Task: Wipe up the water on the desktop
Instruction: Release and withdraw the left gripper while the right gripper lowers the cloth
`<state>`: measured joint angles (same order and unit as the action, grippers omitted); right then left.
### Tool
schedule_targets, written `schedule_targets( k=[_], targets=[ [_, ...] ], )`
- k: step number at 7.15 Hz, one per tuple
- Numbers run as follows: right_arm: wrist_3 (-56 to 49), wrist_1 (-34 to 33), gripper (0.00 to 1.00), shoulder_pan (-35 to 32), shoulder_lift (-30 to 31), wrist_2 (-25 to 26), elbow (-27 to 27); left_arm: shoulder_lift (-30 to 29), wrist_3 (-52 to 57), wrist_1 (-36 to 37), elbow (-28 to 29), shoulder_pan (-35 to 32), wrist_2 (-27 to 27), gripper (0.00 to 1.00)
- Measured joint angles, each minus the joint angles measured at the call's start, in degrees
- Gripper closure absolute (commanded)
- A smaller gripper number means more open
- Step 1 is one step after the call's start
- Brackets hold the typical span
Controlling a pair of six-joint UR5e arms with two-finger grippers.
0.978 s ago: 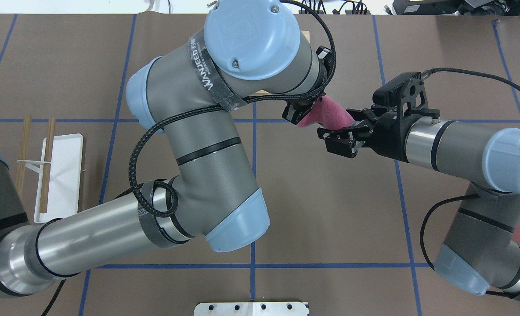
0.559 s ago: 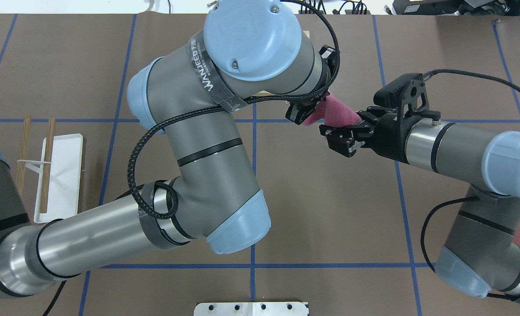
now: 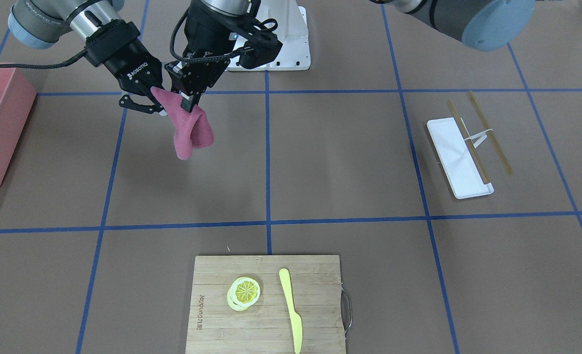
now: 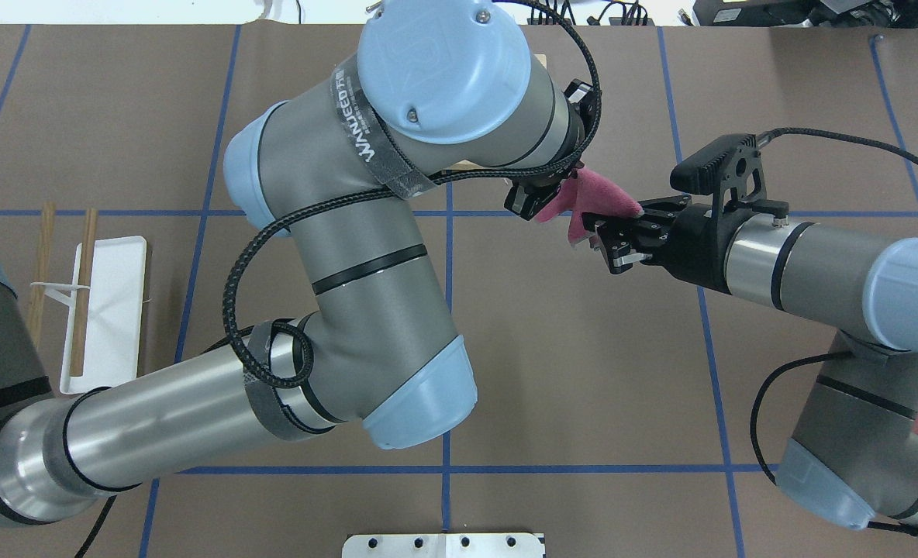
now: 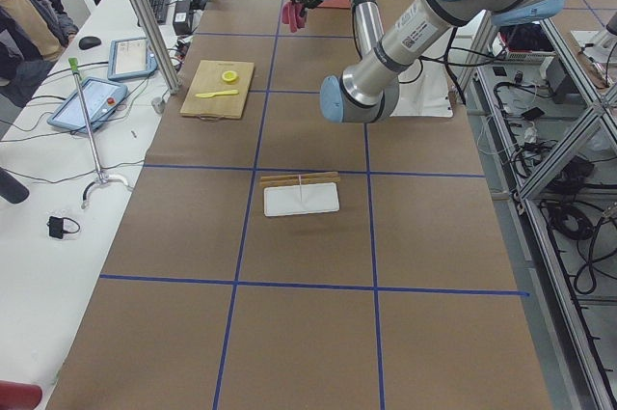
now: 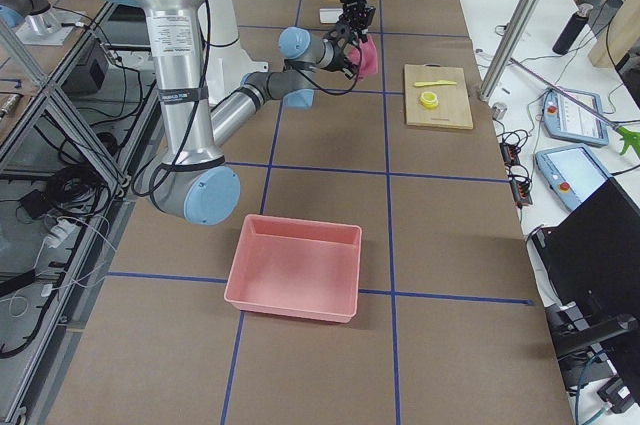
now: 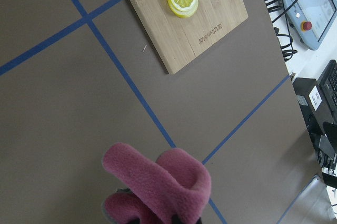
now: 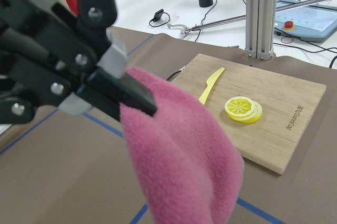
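Since a second ago my right gripper [image 4: 608,244] has stayed about in place at the pink cloth [image 4: 598,200], and its fingers have come closer together. They sit on each side of the cloth's edge, but I cannot tell if they pinch it tight. My left gripper [image 4: 537,204] is closed on the cloth's top and holds it up. The cloth hangs in the air over the brown desktop [image 3: 345,157], near the robot's side, well apart from the board [image 3: 212,319] with the lemon [image 3: 245,291]
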<state>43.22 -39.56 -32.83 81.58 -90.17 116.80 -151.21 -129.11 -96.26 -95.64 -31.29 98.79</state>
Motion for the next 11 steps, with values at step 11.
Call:
schedule_targets(
  k=[11],
  targets=[
    [26.3,-33.5,1.00,3.0,-4.8,-3.0,6.1,14.1,5.1,0.3,-18.1,-9.8,7.0,0.02]
  ],
)
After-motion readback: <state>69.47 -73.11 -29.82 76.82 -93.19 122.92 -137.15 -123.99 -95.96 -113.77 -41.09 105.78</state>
